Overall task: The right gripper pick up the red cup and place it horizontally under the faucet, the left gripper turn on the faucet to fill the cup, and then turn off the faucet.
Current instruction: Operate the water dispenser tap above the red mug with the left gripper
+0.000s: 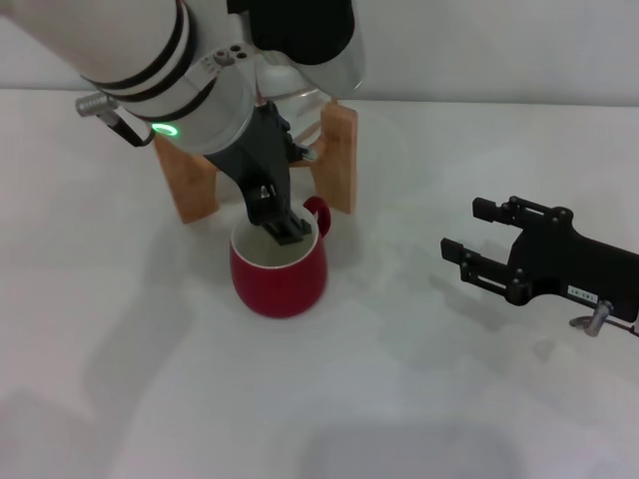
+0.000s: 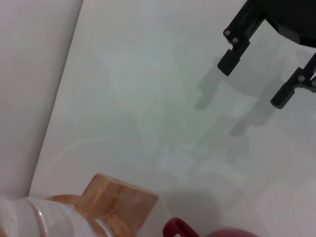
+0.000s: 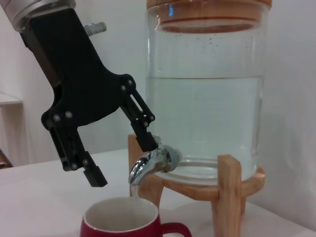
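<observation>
The red cup point(image 1: 278, 271) stands upright on the white table, in front of the wooden stand and below the faucet point(image 3: 148, 165); it also shows in the right wrist view point(image 3: 123, 222). The chrome faucet is fitted to a big clear water jar point(image 3: 205, 98). A thin stream seems to run from the spout into the cup. My left gripper point(image 1: 280, 225) reaches down over the cup. In the right wrist view it point(image 3: 122, 160) is open, with one fingertip point(image 3: 147, 140) against the faucet's lever. My right gripper point(image 1: 467, 230) hovers open and empty to the cup's right, well apart from it.
The jar rests on a wooden stand point(image 1: 339, 155) at the back of the table point(image 1: 399, 399). The left wrist view shows a stand leg point(image 2: 116, 202), the cup's handle point(image 2: 177, 228) and the right gripper's fingers point(image 2: 231, 57) over the white tabletop.
</observation>
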`<state>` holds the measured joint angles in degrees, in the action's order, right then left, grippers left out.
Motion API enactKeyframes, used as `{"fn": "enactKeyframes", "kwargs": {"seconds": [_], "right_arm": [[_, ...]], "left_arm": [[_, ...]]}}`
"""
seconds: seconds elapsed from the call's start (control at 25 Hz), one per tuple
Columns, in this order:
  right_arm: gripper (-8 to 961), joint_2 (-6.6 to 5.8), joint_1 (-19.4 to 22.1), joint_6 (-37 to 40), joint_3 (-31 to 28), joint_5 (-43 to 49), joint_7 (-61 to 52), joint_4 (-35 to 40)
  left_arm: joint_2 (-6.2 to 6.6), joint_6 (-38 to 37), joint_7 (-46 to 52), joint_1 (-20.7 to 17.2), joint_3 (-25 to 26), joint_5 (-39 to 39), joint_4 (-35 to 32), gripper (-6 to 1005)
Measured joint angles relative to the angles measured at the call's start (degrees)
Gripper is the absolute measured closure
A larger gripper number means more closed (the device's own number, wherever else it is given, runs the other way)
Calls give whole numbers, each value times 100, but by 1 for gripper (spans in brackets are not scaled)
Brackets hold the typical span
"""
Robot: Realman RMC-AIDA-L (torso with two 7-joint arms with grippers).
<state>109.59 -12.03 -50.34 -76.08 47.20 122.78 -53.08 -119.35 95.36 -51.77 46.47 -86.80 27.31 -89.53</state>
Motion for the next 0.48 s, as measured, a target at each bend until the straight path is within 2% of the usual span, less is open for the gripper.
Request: {"fn": "enactKeyframes", "kwargs": {"seconds": [0.48], "right_arm": [[321, -8, 8, -49, -19, 0, 0, 9]], "left_arm": [[0, -83, 23, 20, -74, 1, 6, 183]]}}
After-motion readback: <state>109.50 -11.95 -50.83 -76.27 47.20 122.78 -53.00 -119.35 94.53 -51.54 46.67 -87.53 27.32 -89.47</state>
